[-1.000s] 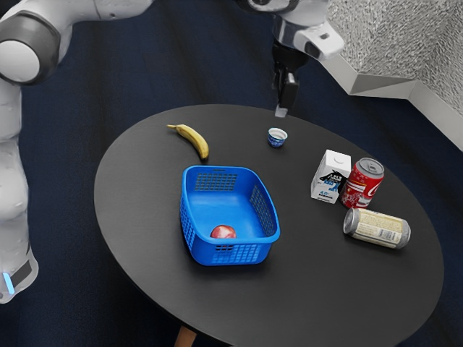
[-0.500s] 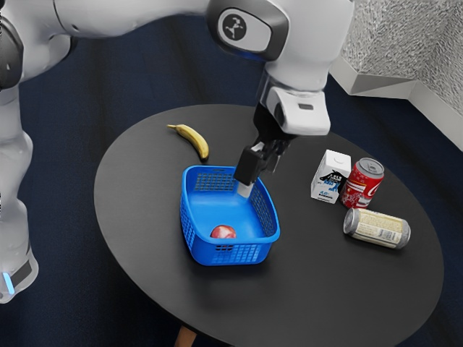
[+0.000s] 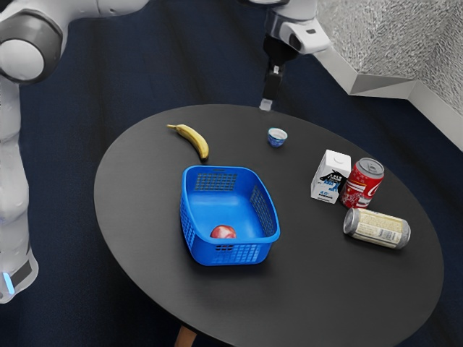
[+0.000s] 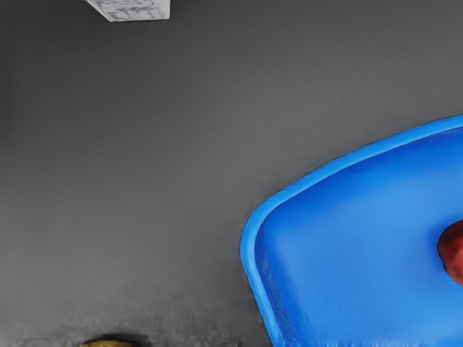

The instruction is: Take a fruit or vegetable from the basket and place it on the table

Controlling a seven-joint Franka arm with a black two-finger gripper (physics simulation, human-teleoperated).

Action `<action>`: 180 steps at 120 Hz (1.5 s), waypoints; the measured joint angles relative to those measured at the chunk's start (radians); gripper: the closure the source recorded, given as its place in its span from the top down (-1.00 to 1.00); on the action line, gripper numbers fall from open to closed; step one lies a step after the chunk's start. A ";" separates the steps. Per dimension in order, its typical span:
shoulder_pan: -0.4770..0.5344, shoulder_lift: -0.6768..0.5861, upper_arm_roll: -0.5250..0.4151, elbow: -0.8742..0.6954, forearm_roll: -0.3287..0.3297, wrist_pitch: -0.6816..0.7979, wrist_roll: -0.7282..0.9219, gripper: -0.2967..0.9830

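My gripper (image 3: 266,104) hangs at the table's far edge in the exterior view, beyond the small bowl and away from the basket; its finger spacing cannot be made out. The blue basket (image 3: 257,237) stands upright on the dark round table (image 3: 145,217). Inside it, by the near wall, lies a red fruit (image 3: 223,232). The wrist view has part of the basket (image 4: 347,217), with the red fruit (image 4: 453,251) cut off by the picture's edge.
A banana (image 3: 194,139) lies on the table beyond the basket. Near the far edge sits a small blue-and-white bowl (image 3: 277,137). Toward the exterior view's right are a white carton (image 3: 331,176), an upright red can (image 3: 364,183) and a can on its side (image 3: 377,228).
My hand swung over the basket's far side half a second ago, then moved back up toward the table's far edge. The basket and its fruit kept their places.
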 joint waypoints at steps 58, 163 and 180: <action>0.067 0.012 0.078 -0.005 -0.027 0.014 0.051 0.54; -0.209 0.033 0.086 -0.032 -0.044 0.016 0.082 0.53; -0.211 0.030 0.084 -0.039 -0.048 -0.002 0.060 0.54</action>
